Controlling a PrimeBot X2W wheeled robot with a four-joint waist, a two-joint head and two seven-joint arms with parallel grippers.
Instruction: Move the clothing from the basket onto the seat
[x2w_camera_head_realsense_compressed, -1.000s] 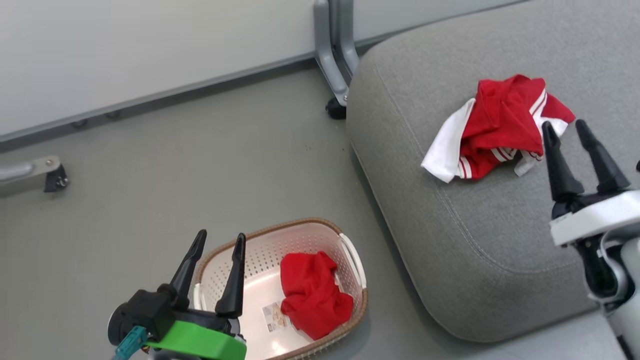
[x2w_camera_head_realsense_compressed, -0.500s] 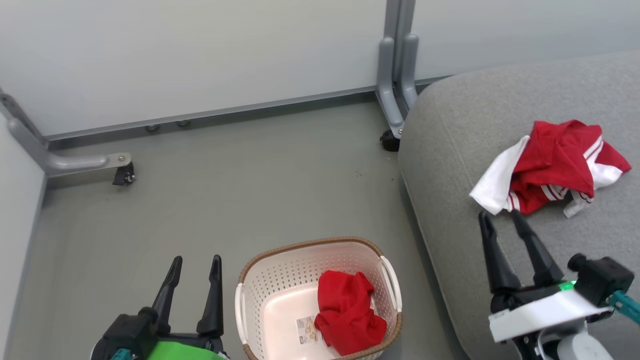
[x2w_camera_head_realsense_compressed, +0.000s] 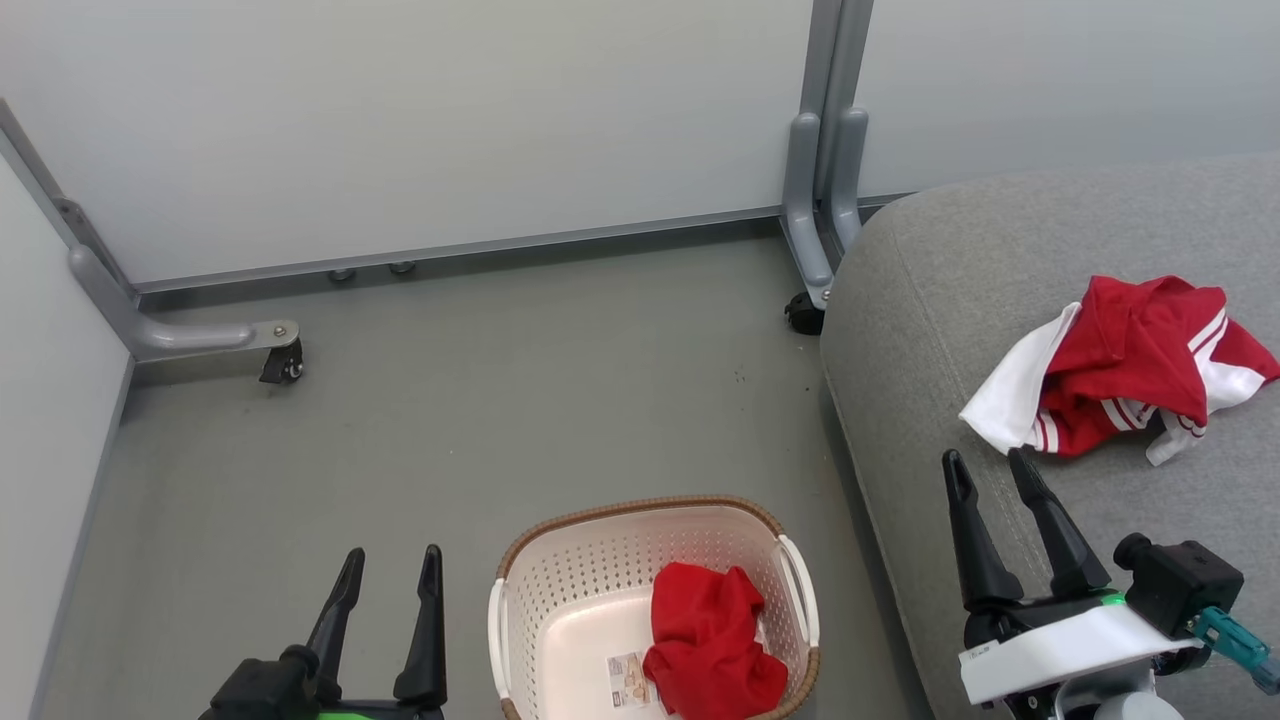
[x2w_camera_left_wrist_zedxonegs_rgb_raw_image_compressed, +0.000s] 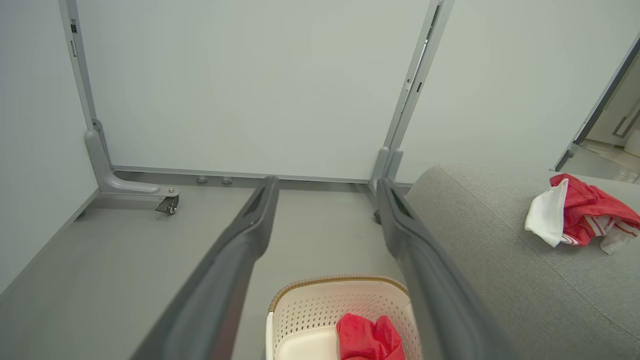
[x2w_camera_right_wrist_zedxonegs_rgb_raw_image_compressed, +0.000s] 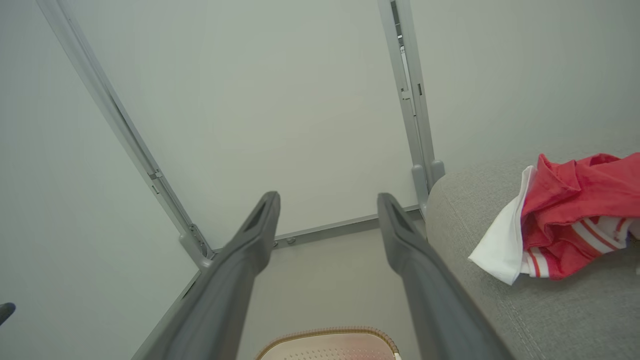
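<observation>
**One Red Garment Left to Move**

The left jaws stand wide apart, empty, beside the small cream plastic basket (x2w_camera_head_realsense_compressed: 640, 503) with holes and a brown rim, on the smooth grey floor (x2w_camera_head_realsense_compressed: 450, 400). One crumpled red cloth garment (x2w_camera_head_realsense_compressed: 712, 640) lies inside. Next, I think, jaws must dip in and pinch it. The other red-and-white striped garment (x2w_camera_head_realsense_compressed: 1130, 365) lies on the big grey fabric seat (x2w_camera_head_realsense_compressed: 930, 330). The right jaws, also apart and empty, hang by its edge. Pale wall panels (x2w_camera_head_realsense_compressed: 450, 120) stand behind.
</observation>
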